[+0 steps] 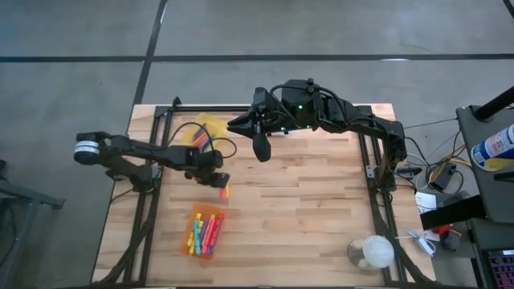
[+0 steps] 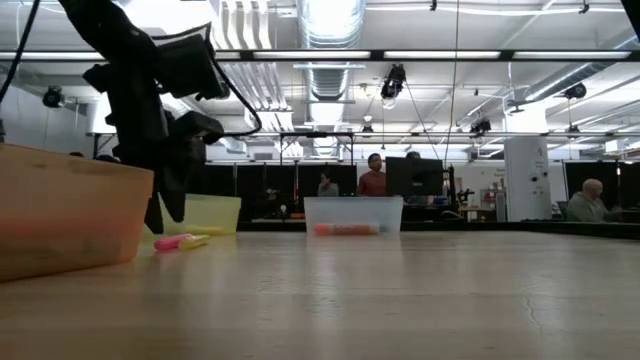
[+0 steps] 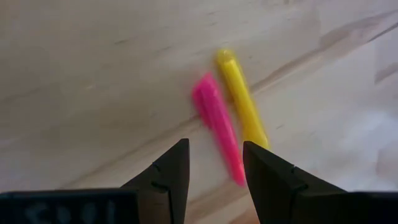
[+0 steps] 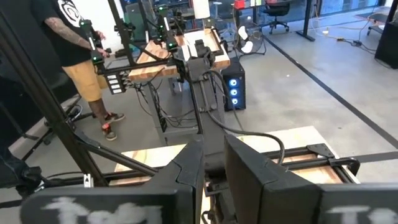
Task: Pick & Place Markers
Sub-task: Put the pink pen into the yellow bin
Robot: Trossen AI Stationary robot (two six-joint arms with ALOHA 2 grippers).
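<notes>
A pink marker [image 3: 216,123] and a yellow marker [image 3: 242,102] lie side by side flat on the wooden table, also seen in the high view [image 1: 225,191] and the low view [image 2: 180,241]. My left gripper [image 3: 214,168] is open and hovers just over them; the pink marker's near end lies below the gap between the fingers. The gripper also shows in the high view [image 1: 220,180]. An orange bin [image 1: 205,231] holds several markers. A yellow bin [image 1: 206,128] holds more. My right gripper [image 1: 261,148] hangs shut and empty above the table's far middle.
A clear bin [image 2: 352,215] with an orange thing inside stands far across the table. A round clear object [image 1: 371,252] sits at the near right corner. The orange bin [image 2: 60,210] stands close to the left arm. People stand in the room beyond the table.
</notes>
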